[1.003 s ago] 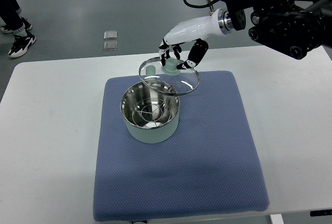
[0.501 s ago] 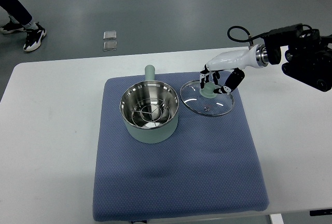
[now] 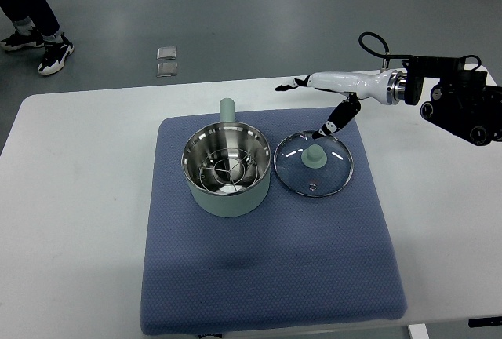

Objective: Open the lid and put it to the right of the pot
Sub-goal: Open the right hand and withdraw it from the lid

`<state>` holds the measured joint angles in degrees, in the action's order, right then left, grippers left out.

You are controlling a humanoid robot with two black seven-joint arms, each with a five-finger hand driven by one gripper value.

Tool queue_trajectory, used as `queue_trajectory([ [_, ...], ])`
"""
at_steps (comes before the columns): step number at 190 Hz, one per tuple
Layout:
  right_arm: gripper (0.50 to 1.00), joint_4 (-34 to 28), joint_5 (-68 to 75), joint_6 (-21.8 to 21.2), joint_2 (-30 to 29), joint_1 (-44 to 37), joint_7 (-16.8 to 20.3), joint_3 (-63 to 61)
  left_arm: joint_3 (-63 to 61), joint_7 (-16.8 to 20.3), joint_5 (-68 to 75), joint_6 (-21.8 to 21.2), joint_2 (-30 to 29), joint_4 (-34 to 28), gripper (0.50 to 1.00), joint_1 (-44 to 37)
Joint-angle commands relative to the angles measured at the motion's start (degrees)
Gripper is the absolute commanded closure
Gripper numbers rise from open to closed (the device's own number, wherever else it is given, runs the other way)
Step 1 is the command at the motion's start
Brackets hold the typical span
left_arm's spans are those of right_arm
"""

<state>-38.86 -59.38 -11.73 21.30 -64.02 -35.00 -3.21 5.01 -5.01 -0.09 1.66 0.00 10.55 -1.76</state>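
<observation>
Lid [image 3: 314,164] lies flat on the blue mat [image 3: 267,268], just right of the open pot [image 3: 227,170]. Right robot hand [image 3: 318,100] hangs above it, fingers spread, holding nothing.

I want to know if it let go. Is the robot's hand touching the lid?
Apart. The top view shows the right hand open, its fingers off the lid knob.

We see the right arm entering from 3 o'clock, its forearm extended toward 9 o'clock. The right hand [image 3: 321,96] is flat, fingers spread, thumb angled toward 6 o'clock, holding nothing.
</observation>
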Motion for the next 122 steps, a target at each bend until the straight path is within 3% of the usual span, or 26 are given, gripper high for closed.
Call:
queue_trajectory([
  [1, 0.579, 1.5, 17.0, -4.1, -1.7, 3.2, 1.8, -4.8, 0.0, 0.0, 0.0, 0.0, 0.0, 0.0, 0.500, 0.0],
  [14, 0.579, 2.8, 31.2, -4.5, -5.0, 5.7, 10.1, -8.5, 0.0, 0.0, 0.0, 0.0, 0.0, 0.0, 0.500, 0.0],
  [24, 0.579, 2.8, 31.2, -4.5, -5.0, 5.7, 10.1, -8.5, 0.0, 0.0, 0.0, 0.0, 0.0, 0.0, 0.500, 0.0],
  [25, 0.577, 4.7, 41.0, -4.6, -7.0, 7.5, 15.8, -11.0, 0.0, 0.0, 0.0, 0.0, 0.0, 0.1, 0.500, 0.0],
  [47, 0.576, 8.4, 59.1, -5.5, -9.7, 10.9, 24.5, -15.3, 0.0, 0.0, 0.0, 0.0, 0.0, 0.0, 0.500, 0.0],
  [74, 0.570, 9.3, 65.7, -4.4, -13.3, 13.7, 25.0, -16.1, 0.0, -0.1, 0.0, 0.0, 0.0, -0.1, 0.500, 0.0],
  [122, 0.568, 9.1, 65.8, -5.3, -13.1, 14.6, 23.4, -16.3, 0.0, 0.0, 0.0, 0.0, 0.0, -0.1, 0.500, -0.1],
])
